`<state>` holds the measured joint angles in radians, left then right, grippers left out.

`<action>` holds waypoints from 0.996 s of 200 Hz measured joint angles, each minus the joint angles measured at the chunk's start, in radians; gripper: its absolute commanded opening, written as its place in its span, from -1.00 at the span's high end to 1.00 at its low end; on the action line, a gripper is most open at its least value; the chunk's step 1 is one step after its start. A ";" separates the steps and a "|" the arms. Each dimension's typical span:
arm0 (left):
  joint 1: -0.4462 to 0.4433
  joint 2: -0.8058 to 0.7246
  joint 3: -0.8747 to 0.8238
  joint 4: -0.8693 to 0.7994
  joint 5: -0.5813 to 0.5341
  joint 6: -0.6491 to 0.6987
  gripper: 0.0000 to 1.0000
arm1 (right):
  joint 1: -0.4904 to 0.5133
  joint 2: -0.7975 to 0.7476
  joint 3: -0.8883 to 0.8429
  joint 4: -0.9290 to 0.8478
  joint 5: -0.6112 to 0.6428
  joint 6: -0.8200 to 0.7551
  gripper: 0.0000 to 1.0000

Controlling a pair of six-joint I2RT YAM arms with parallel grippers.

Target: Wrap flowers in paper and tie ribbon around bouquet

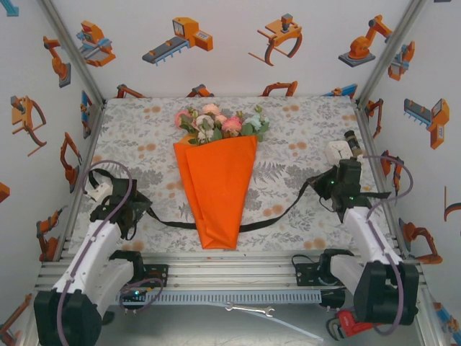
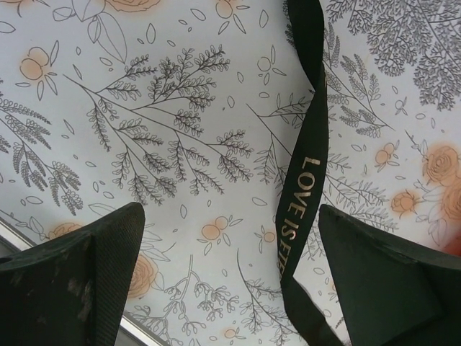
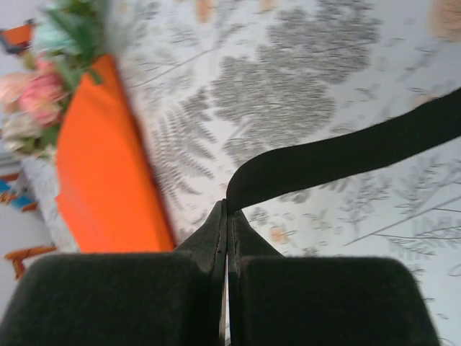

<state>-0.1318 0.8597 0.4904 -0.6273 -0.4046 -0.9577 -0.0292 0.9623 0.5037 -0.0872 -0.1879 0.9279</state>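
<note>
Gold lettering on ribbon (image 2: 303, 189) — left wrist view, right gripper (image 3: 226, 207) pinching it

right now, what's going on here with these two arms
Two robot arms are working on a bouquet. The flowers sit wrapped in orange paper, lying mid-table with blooms at the far end. A black ribbon passes under the cone's narrow end. The right claw is pinched shut on one stretch of it; the left claw is open, with the ribbon lying between its fingers. No knot yet.
</note>
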 measured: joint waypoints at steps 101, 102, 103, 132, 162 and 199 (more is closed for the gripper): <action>0.009 0.417 0.107 0.220 0.070 0.014 0.81 | 0.035 -0.075 0.005 0.001 0.005 -0.011 1.00; 0.009 0.420 0.109 0.222 0.071 0.011 0.84 | 0.035 -0.073 0.005 0.001 0.007 -0.011 1.00; 0.009 0.422 0.110 0.225 0.072 0.009 0.86 | 0.035 -0.071 0.006 0.001 0.008 -0.011 1.00; 0.008 0.507 0.184 0.251 0.122 0.023 1.00 | 0.035 0.016 0.080 0.000 0.074 -0.025 1.00; 0.009 0.603 0.313 0.293 0.192 0.040 1.00 | 0.027 0.163 0.208 0.061 0.114 -0.039 1.00; -0.004 0.636 0.347 0.360 0.273 0.045 1.00 | 0.004 0.261 0.285 0.112 0.115 -0.038 1.00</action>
<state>-0.1356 1.4956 0.8375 -0.2668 -0.1314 -0.9123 -0.0254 1.2236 0.7887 0.0246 -0.0731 0.8898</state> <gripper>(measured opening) 0.008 0.003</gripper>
